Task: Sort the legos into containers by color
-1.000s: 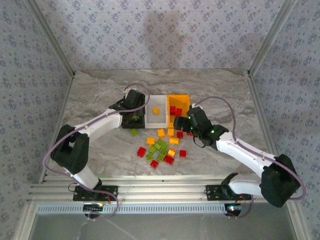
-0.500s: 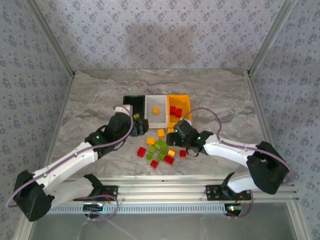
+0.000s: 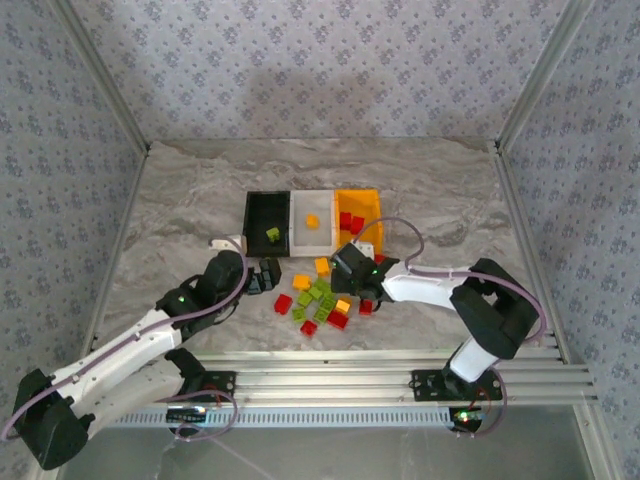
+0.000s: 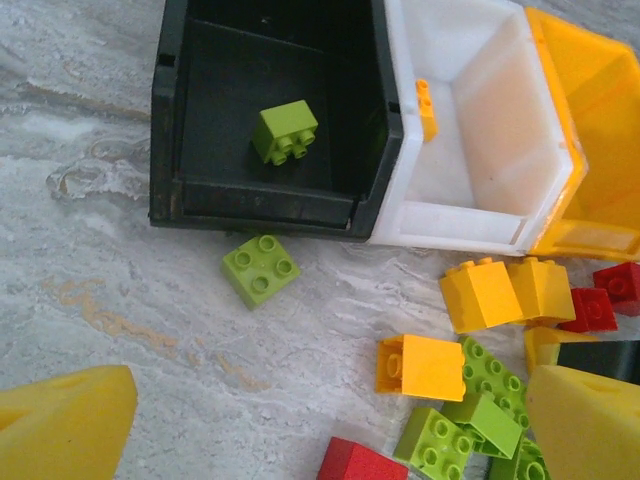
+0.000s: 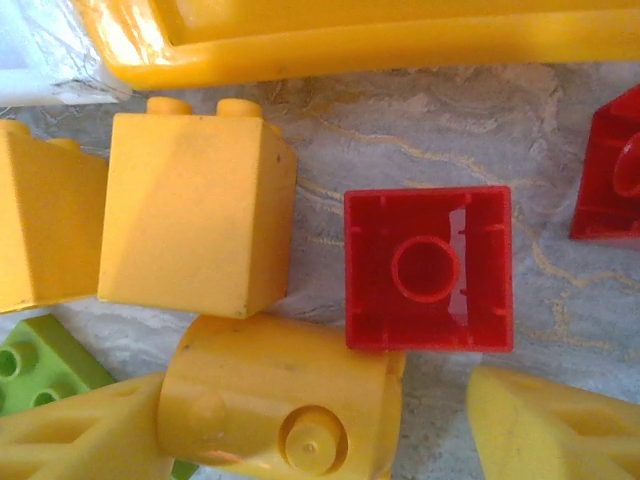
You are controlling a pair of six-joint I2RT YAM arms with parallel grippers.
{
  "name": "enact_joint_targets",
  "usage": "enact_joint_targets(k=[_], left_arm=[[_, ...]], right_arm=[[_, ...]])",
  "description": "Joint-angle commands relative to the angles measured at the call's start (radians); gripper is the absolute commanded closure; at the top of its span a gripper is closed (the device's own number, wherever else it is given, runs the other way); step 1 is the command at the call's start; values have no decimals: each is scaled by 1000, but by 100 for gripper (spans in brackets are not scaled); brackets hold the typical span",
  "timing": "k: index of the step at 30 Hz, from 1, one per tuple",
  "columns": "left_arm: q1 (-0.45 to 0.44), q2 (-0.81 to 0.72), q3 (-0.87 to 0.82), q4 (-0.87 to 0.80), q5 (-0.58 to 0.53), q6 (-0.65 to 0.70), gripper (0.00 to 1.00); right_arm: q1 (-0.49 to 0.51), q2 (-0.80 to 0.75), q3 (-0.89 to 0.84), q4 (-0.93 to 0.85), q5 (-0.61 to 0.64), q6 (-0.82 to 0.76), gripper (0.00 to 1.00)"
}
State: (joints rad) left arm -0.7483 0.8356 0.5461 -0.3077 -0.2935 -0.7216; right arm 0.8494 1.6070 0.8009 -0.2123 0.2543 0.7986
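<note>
Fingers of the right claw [image 5: 320, 405] stand apart; drop them straight around the rounded yellow plastic brick low in the frame, missing the square yellow plastic brick [image 5: 195, 210] beside it.

Showed a grey marbled table [image 3: 450, 190]. Bore three bins touching in a row: white bin [image 3: 305, 205] in the middle, black bin [image 3: 248, 225] against its left side, orange bin [image 3: 365, 203] against its right. Bore loose bricks [image 3: 320, 295] scattered in front of the white bin, red, orange and green mixed, some touching. Held one orange brick [image 3: 322, 266] just in front of the white bin, and one green brick [image 4: 260, 270] apart, front-left of it.
</note>
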Motion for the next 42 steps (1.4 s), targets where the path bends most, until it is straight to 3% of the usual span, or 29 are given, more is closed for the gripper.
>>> enact_joint_targets(k=[1, 7, 14, 19, 24, 32, 37, 42], left_arm=[[-2, -13, -18, -6, -30, -25, 0], [-2, -13, -29, -3, -41, -27, 0], [-1, -13, -31, -11, -50, -16, 0], [2, -11, -41, -10, -54, -27, 0], [4, -14, -51, 10, -35, -11, 0], [5, -27, -55, -26, -34, -8, 0], [6, -45, -60, -36, -24, -3, 0], [7, -29, -42, -59, 19, 31, 0]], right_arm=[[8, 19, 32, -28, 59, 10, 31], [16, -13, 2, 3, 62, -15, 47], [32, -157, -37, -30, 47, -54, 51], [21, -262, 35, -38, -52, -162, 51], [-12, -138, 250, -59, -91, -249, 51], [-111, 208, 578, -53, -158, -244, 50], [-131, 337, 698, -65, -176, -230, 48], [-131, 376, 764, -84, -164, -219, 25]])
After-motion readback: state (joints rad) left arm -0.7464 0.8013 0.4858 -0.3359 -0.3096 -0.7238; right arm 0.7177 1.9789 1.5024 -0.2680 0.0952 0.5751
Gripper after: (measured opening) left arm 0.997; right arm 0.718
